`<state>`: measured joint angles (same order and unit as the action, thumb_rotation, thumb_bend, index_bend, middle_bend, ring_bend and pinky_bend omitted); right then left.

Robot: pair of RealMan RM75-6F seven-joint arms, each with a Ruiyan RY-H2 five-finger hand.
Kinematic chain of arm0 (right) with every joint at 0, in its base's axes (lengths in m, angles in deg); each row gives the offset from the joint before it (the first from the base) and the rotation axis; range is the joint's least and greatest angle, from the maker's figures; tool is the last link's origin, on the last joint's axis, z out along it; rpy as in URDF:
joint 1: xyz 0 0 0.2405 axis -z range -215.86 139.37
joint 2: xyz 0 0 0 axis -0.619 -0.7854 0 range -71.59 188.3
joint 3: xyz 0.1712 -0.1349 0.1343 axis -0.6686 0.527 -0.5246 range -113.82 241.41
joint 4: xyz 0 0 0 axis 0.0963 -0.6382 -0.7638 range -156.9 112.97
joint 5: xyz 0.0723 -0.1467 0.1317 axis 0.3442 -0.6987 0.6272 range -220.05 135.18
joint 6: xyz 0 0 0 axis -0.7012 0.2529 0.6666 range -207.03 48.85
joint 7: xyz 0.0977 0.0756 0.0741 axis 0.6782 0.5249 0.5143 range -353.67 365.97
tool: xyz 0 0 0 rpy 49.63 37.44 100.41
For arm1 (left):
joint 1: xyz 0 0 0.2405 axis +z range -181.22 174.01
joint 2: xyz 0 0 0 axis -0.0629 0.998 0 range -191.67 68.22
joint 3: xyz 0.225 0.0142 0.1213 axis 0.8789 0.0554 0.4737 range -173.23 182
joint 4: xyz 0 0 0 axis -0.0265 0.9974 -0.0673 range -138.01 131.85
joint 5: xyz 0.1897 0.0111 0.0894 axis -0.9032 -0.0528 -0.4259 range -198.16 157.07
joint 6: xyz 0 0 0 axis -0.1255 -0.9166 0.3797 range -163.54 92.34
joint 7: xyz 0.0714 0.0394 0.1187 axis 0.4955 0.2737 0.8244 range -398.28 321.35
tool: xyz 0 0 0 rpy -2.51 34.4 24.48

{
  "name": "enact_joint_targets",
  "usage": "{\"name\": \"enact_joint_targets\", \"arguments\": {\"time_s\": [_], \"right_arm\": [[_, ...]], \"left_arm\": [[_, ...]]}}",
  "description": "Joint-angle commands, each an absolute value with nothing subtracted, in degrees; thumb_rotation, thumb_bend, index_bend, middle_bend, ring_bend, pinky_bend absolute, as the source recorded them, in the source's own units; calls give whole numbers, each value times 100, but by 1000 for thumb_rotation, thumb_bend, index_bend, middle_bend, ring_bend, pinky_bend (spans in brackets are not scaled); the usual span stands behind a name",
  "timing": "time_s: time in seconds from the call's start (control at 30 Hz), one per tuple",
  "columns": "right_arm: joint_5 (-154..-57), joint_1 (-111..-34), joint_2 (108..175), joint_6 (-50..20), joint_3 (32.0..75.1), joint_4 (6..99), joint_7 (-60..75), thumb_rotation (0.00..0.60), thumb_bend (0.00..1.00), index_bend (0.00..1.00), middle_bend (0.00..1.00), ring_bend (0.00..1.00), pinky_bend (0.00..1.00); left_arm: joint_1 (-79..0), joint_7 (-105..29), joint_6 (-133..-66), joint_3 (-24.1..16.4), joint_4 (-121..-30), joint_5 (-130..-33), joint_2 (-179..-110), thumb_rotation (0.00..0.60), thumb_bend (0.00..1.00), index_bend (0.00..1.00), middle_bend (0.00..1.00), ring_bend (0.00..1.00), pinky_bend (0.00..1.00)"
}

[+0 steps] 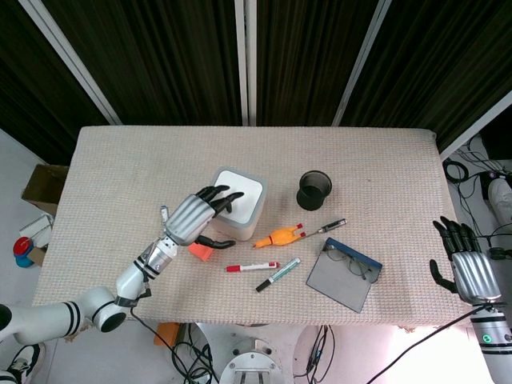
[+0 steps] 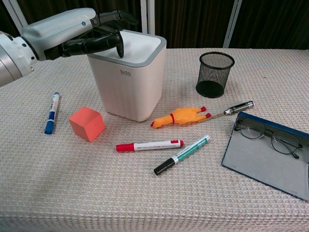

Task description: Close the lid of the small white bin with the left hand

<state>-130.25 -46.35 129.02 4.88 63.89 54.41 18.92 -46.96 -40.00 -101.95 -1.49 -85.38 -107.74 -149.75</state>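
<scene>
Left hand (image 2: 72, 36) over the bin (image 2: 128, 79), fingers (image 2: 104, 43) curled loosely, gripping nothing, tips on its lid (image 1: 238, 190). Bin mid-bench (image 1: 384, 160). Right hand (image 1: 468, 268) well off from bin, fingers apart.

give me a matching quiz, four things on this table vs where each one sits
Things:
1 orange cube
2 glasses
3 rubber chicken
4 left robot hand

Places:
A on the blue-edged grey board
B over the white bin's rim
C between the blue marker and the bin
D between the bin and the screwdriver

Pairs: 1-C, 2-A, 3-D, 4-B
</scene>
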Motion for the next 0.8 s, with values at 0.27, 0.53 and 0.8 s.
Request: {"name": "enact_joint_targets", "arguments": {"time_s": [0.27, 0.53, 0.8], "right_arm": [[-13060, -4605, 12896, 526, 6317, 5375, 1977, 600, 438, 0, 0, 0, 0], [-12902, -4337, 12991, 926, 6186, 5276, 1306, 600, 385, 0, 0, 0, 0], [-12623, -4103, 13131, 946, 6137, 5192, 1187, 600, 364, 0, 0, 0, 0]], "left_arm": [[-4542, -3541, -10595, -334, -9080, -10914, -14461, 0, 61, 128, 327, 132, 239], [-3287, -2441, -11345, 440, -9977, -10618, -13280, 0, 61, 159, 211, 113, 232], [-1757, -2901, -12644, 1161, -9200, -10703, -13204, 0, 61, 158, 168, 98, 230]]}}
